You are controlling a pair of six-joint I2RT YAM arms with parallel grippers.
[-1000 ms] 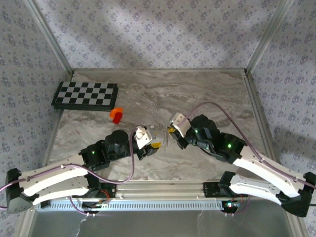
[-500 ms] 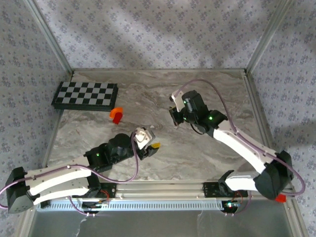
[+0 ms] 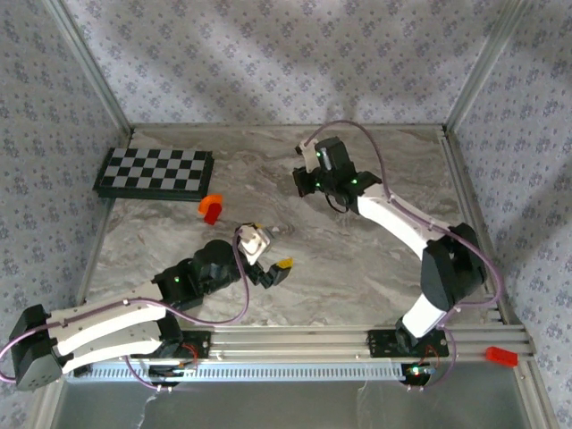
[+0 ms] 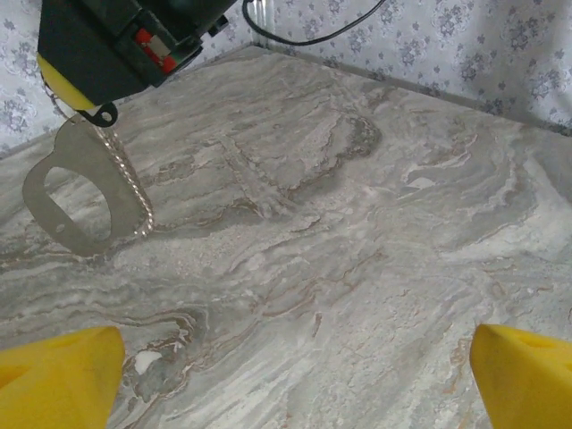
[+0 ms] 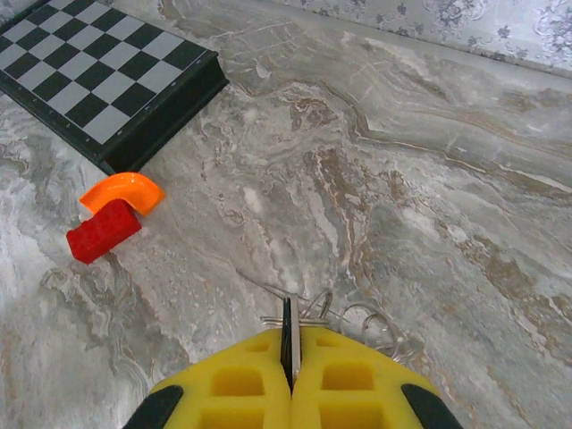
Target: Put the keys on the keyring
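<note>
My right gripper [image 3: 302,181] is lifted over the back middle of the marble table [image 3: 375,268], shut on a thin black-and-silver strip seen edge-on, the key [image 5: 288,332]. Fine wire rings [image 5: 357,315] loop around the strip just past the yellow fingertips. In the left wrist view the right gripper [image 4: 107,45] sits at the upper left, and the keyring [image 4: 85,192], a flat silvery oval loop on a short chain, dangles from it above the table. My left gripper [image 3: 275,271] hovers near the table's middle, open wide with nothing between its yellow fingertips [image 4: 54,375].
A black-and-white chessboard [image 3: 154,172] lies at the back left. An orange-red block [image 3: 211,208] sits just in front of it, to the left of the right gripper. Patterned walls [image 3: 268,63] close in the table on three sides.
The left gripper has opened wide. The right arm has come down a little and swung away toward the back of the table, carrying the key and the dangling keyring with it.
</note>
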